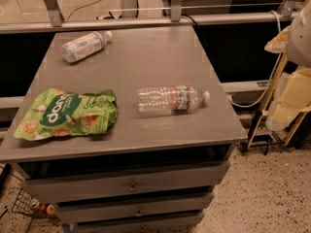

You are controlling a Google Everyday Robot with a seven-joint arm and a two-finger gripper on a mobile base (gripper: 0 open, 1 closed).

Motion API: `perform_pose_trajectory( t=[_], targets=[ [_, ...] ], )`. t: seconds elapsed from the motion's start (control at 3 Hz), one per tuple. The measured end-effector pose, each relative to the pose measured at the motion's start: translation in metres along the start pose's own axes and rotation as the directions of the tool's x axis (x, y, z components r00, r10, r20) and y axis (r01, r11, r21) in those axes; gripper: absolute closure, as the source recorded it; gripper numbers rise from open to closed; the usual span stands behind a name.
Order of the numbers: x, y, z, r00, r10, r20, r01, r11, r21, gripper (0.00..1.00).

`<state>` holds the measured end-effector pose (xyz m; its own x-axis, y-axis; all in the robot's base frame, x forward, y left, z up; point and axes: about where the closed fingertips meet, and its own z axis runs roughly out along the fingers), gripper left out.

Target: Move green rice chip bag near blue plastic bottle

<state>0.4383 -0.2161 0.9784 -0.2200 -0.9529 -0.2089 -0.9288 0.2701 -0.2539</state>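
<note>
Tabletop (146, 62), two bottles (85, 46) (170, 100), bag (65, 114), end effector (290, 98) right

Grey table top (146, 62), flat and matte, set over a stack of drawers (129, 186). At the far left corner, lying on its side, the blue plastic bottle (83, 46), white cap pointing right. At the near left, flat on the surface and close to the front edge, the green rice chip bag (65, 114), crinkled, logo facing up. Right of the bag and apart from it, a clear ribbed bottle (170, 100) on its side, red-marked label, white cap toward the right edge. Well apart, bag and blue bottle. Beyond the right edge, off the top, the gripper (294, 98), pale.
</note>
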Motion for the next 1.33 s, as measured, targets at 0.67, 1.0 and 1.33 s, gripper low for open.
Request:
perform_pose_trajectory(
  t=[0.67,1.0,1.33],
  targets=[
    [-0.019,-0.001,0.018,0.998,-0.023,0.064,0.025,0.9993,-0.027,0.0],
    [-0.058,-0.002,0.062,0.964,-0.049,0.262,0.071,0.9947,-0.074,0.0],
    [-0.103,-0.007,0.079,0.887,-0.055,0.458,0.101,0.9918,-0.078,0.0]
  ],
)
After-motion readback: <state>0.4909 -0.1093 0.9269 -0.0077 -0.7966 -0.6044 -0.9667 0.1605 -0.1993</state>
